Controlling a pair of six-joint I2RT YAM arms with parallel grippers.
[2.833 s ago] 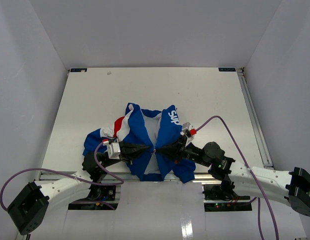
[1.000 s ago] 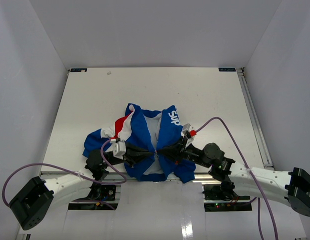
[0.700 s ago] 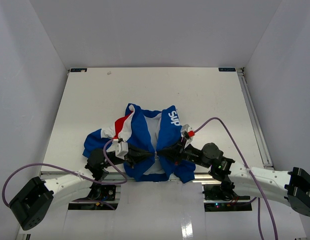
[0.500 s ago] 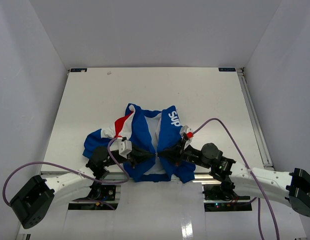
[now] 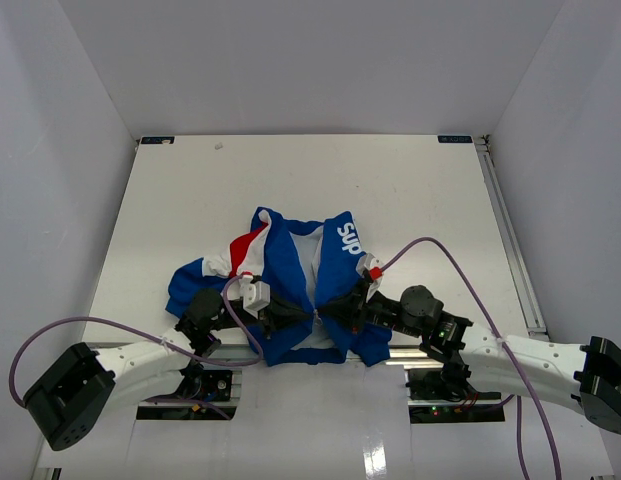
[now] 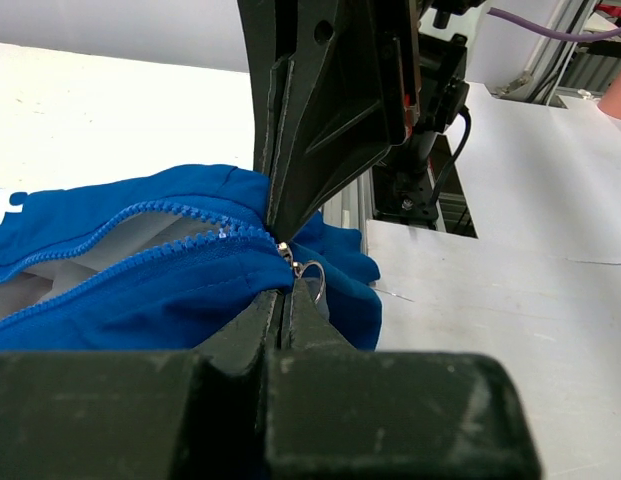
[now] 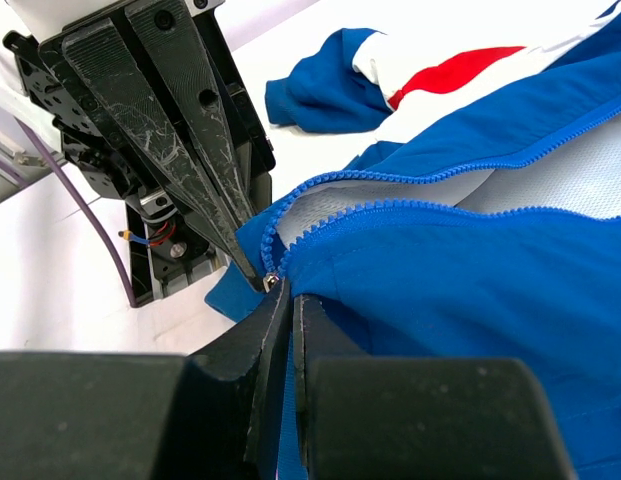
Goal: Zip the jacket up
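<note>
The blue jacket [image 5: 335, 262] lies open-fronted near the table's front edge, its white lining showing between the two zipper rows [image 7: 410, 208]. Both grippers meet tip to tip at the bottom of the zipper. My left gripper [image 5: 308, 314] [image 6: 286, 296] is shut, its tips on the silver ring pull [image 6: 312, 278] of the slider [image 7: 271, 282]. Facing it, my right gripper [image 5: 322, 312] [image 7: 292, 292] is shut at the zipper of the jacket [image 7: 470, 300] right by the slider. The zipper teeth are joined only at the very bottom.
A red and white sleeve [image 5: 240, 250] is bunched to the left of the jacket. The table's front rail and arm bases [image 5: 430, 385] lie just in front of the grippers. Purple cables [image 5: 460, 270] loop over each arm. White walls enclose the table.
My left gripper has slid in toward the zipper's bottom end and its jaws have come together at the pull. Both grippers have drifted slightly toward the front edge. The right stays shut.
</note>
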